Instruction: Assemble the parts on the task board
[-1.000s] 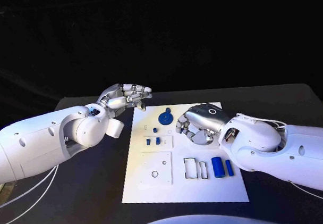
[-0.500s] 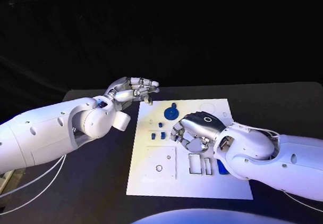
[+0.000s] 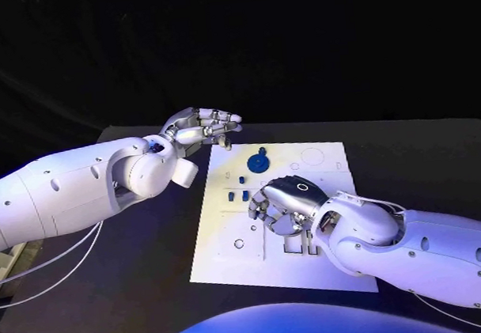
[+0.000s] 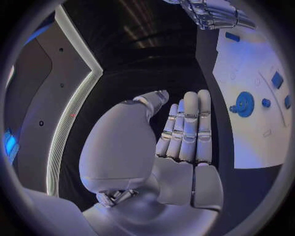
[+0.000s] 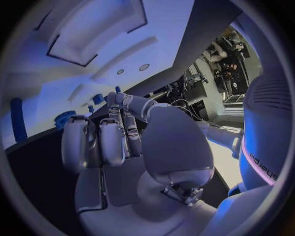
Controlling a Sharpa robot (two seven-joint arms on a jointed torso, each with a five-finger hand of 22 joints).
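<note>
The white task board [image 3: 232, 251] lies in the middle of the black table. A blue gear [image 3: 258, 163] stands near its far edge, with small blue parts [image 3: 237, 195] just nearer. My right hand [image 3: 281, 206] hovers over the board's middle, its fingers [image 5: 101, 140] curled in with nothing seen in them. My left hand [image 3: 203, 128] hangs over the table by the board's far left corner, empty, its fingers [image 4: 187, 128] straight and side by side. The left wrist view shows the gear [image 4: 245, 103] and a small peg [image 4: 266, 103]. A blue cylinder [image 5: 18, 125] lies on the board in the right wrist view.
Black table [image 3: 135, 256] surrounds the board on all sides. Rectangular slots [image 3: 291, 247] and round holes [image 3: 239, 244] are cut in the board's near half, partly covered by my right forearm [image 3: 409, 253].
The camera has shifted. My right hand has moved nearer along the board, away from the gear, and its arm now covers the blue cylinders. My left hand stays by the far left corner.
</note>
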